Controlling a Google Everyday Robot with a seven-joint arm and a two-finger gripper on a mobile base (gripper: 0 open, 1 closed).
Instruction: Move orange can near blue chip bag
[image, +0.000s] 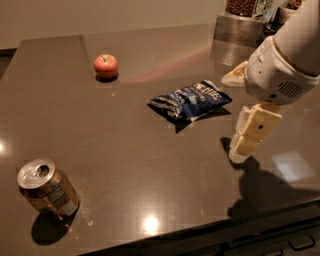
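Observation:
The orange can (46, 189) stands tilted at the near left of the dark table (125, 150), its silver top with the pull-tab opening facing up. The blue chip bag (190, 99) lies flat near the table's middle, far to the right of the can. My gripper (246, 142) hangs at the right, just right of and below the bag, its cream fingers pointing down well above the table top. It holds nothing.
A red apple (106, 65) sits at the back left of the table. A metal container (239, 26) stands at the back right corner. The table's front edge runs along the bottom right.

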